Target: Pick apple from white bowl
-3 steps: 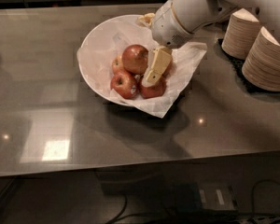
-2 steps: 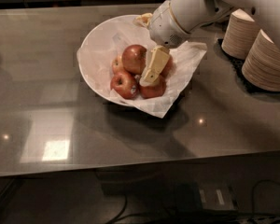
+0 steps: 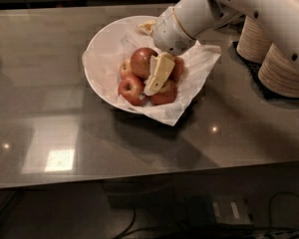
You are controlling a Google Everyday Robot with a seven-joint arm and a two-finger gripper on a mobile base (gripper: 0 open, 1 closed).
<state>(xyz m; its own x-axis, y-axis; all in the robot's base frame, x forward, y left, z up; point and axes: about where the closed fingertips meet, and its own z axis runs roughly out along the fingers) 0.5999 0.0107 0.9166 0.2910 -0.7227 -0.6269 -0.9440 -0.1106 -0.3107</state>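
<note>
Matt plastic jaws beside dull-sheened apple (image 3: 141,62), crinkled paper (image 3: 194,68) in smooth white bowl (image 3: 107,44), glossy table (image 3: 65,123)

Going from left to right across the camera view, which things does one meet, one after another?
Left rim of the wide white paper-lined bowl → large round red-brown apple → the arm's cream gripper, down among the apples in the bowl → stacked tan paper bowls.

Red-brown apple (image 3: 141,61) in paper-lined white bowl (image 3: 97,49), end effector (image 3: 153,85) beside it.
</note>
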